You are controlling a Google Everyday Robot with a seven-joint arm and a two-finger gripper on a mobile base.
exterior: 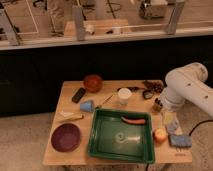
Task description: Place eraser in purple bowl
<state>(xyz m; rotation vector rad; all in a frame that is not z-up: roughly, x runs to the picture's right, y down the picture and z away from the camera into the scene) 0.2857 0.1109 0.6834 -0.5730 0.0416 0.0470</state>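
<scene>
Tabletop [111,86] is pale matt wood, green tray [105,135] is glossy plastic. Hand [158,104] (white, matt) hangs over the right edge.

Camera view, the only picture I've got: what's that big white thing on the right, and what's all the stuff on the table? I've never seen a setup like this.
The white thing is a robot arm reaching in from the right. Its tool, the part that grasps, is at the table's right side, well to the right of the white cup. I cannot tell whether it holds anything.

The one camera looks down on the wooden table from the front. A green tray sits in the middle. The purple bowl is at the front left. The black eraser lies at the back left, beside an orange-brown bowl. A blue sponge lies at the front right.
</scene>
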